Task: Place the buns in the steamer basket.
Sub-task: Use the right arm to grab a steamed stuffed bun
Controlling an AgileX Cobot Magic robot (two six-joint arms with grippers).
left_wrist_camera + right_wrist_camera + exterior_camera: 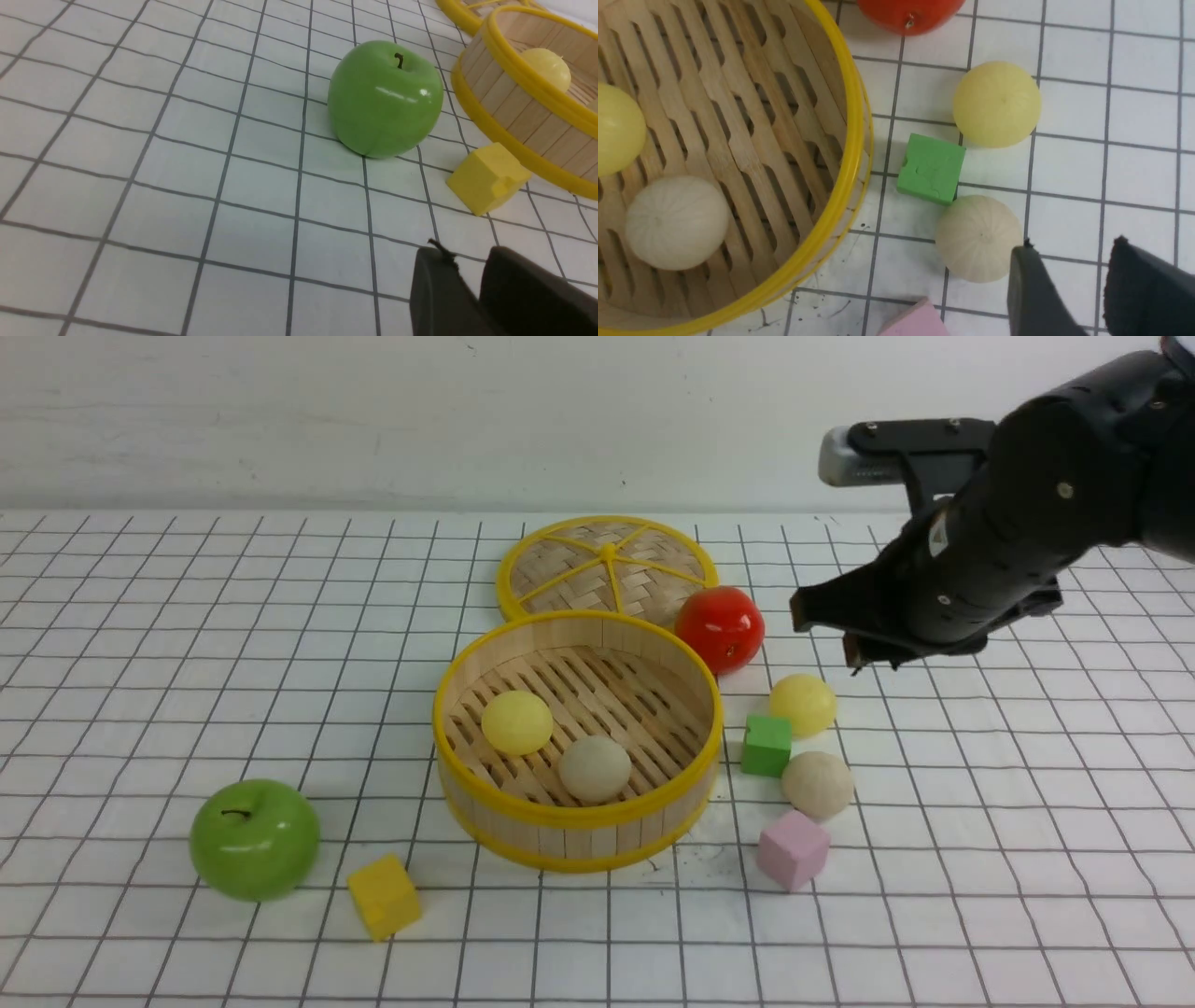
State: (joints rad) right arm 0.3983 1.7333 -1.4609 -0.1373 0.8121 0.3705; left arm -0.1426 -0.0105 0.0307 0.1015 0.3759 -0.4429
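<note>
Bamboo steamer basket (579, 817) held a pale yellow bun (516, 721) and a cream bun (595, 768). The second yellow bun (803, 705) and the beige bun (818, 784) lay on the counter (187, 663) just beside the basket, flanking a green cube (766, 745). The right tool (823, 635) hovered above them, jaws apart and empty. The next move was judged a descent onto one bun, clear of the cube. The left tool (467, 261) was low near the green apple (385, 98); it was part open and empty.

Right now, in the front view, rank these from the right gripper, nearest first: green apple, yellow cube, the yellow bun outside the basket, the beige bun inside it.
1. Yellow bun, right of the steamer basket, by the right gripper.
2. Beige bun, inside the basket.
3. Yellow cube, front left of the basket.
4. Green apple, farthest left.
</note>
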